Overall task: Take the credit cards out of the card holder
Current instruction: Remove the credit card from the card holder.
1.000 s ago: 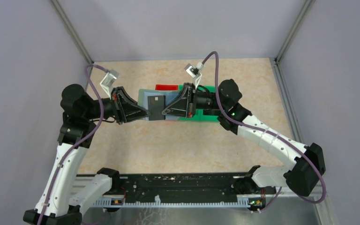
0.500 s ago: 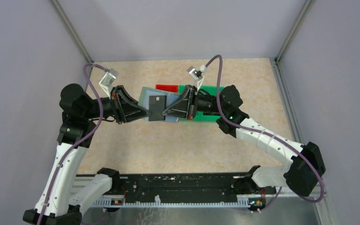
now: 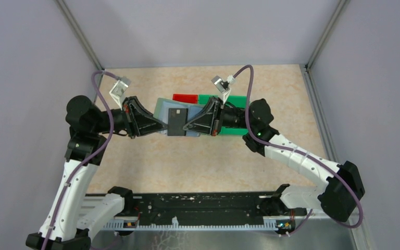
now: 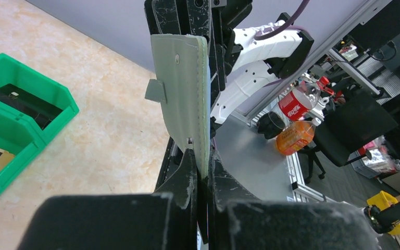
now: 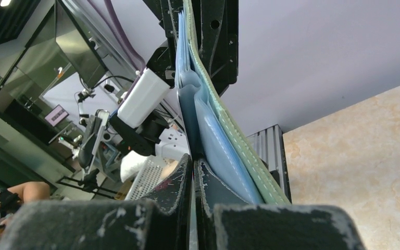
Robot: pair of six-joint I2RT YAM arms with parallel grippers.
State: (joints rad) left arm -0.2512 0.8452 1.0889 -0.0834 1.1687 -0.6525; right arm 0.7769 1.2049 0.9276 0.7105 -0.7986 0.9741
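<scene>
The card holder (image 3: 161,107), pale grey-green with blue inner pockets, is held open above the table between both arms. My left gripper (image 3: 163,126) is shut on its left edge; in the left wrist view the holder (image 4: 182,88) stands edge-on in my jaws (image 4: 203,165), its small tab sticking out left. My right gripper (image 3: 186,126) is shut on a dark grey credit card (image 3: 177,120) lying against the holder's inner face. In the right wrist view the card's thin dark edge (image 5: 189,122) runs up from my jaws (image 5: 194,162), beside the blue pockets (image 5: 216,135). Other cards are hidden.
A red bin (image 3: 185,97) and a green bin (image 3: 235,130) stand on the table behind and under my right gripper. The green bin (image 4: 15,114) holds dark flat items in the left wrist view. Grey walls close the back and both sides.
My right gripper and the dark card have shifted very slightly to the right. The left gripper has stayed in place with the holder.
</scene>
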